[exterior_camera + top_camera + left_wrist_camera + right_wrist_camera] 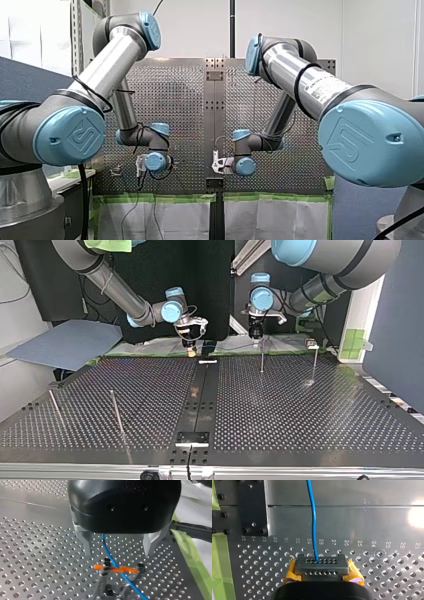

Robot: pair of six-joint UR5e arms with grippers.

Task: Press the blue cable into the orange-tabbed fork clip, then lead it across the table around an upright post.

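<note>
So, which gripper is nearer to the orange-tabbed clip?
Left. My left gripper hangs open just above the clip; my right gripper, shut on the blue cable, has no clip nearby.

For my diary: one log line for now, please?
left gripper: open above clip | right gripper: shut on blue cable | cable crosses clip

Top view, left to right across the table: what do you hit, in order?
Outer upright post → second upright post → my right gripper → my left gripper → far-edge upright post → green-taped block.
</note>
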